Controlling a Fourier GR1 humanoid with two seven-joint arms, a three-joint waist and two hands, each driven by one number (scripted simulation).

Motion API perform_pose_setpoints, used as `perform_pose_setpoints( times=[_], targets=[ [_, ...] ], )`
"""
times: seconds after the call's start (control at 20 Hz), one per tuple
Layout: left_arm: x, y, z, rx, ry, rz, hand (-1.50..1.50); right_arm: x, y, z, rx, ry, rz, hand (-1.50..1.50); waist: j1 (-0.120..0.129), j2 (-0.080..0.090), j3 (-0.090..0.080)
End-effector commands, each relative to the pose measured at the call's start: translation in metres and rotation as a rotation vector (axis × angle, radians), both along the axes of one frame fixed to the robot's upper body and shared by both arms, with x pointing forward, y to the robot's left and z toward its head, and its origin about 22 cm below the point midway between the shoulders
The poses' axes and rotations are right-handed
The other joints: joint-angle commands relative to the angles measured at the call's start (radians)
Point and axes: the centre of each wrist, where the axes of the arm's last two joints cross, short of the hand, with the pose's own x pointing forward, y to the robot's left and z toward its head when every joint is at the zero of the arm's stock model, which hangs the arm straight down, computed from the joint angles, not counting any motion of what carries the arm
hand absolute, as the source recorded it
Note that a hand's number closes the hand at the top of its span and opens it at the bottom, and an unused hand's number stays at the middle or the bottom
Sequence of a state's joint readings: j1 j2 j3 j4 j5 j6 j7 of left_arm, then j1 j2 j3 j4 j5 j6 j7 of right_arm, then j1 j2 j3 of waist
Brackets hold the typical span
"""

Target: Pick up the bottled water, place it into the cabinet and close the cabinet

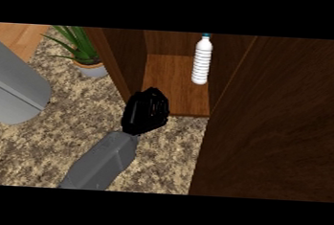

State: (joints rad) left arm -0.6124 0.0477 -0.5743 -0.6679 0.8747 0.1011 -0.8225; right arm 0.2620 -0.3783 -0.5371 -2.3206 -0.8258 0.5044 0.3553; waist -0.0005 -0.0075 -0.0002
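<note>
The bottled water (201,61), white and ridged with a blue cap, stands upright on the wooden shelf (173,81) inside the open dark-wood cabinet, near the shelf's right side. My left hand (146,111) hovers at the shelf's front left corner, beside the cabinet's left wall (120,59). Its fingers are relaxed and hold nothing, and it is apart from the bottle. The cabinet door (275,125) stands swung open at the right and fills that side of the view. My right hand does not show.
A potted green plant (81,52) stands left of the cabinet on the speckled stone counter (40,151). A grey rounded appliance (12,89) lies at the far left.
</note>
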Motion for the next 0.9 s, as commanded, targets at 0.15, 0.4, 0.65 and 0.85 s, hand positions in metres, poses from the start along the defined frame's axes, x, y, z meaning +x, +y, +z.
perform_pose_setpoints(
  times=[0.15, 0.4, 0.65, 0.85],
  targets=[
    [-0.054, 0.032, -0.021, 0.018, 0.011, -0.069, -1.5, -0.024, 0.038, 0.027, -0.019, -0.035, 0.072, 1.5, 0.003, -0.002, -0.001],
    [-0.075, 0.074, -0.007, -0.007, 0.036, -0.128, -1.5, -0.023, 0.047, 0.024, -0.072, -0.052, 0.08, 1.5, 0.019, -0.008, -0.001],
    [-0.106, 0.106, -0.008, 0.01, 0.012, -0.083, -1.5, -0.029, 0.062, 0.027, -0.084, -0.008, 0.219, 1.5, 0.004, -0.006, -0.002],
    [-0.124, 0.133, 0.01, 0.049, -0.005, -0.044, -1.5, -0.03, 0.077, 0.024, -0.033, -0.003, 0.267, 1.5, 0.011, -0.008, -0.001]
  ],
)
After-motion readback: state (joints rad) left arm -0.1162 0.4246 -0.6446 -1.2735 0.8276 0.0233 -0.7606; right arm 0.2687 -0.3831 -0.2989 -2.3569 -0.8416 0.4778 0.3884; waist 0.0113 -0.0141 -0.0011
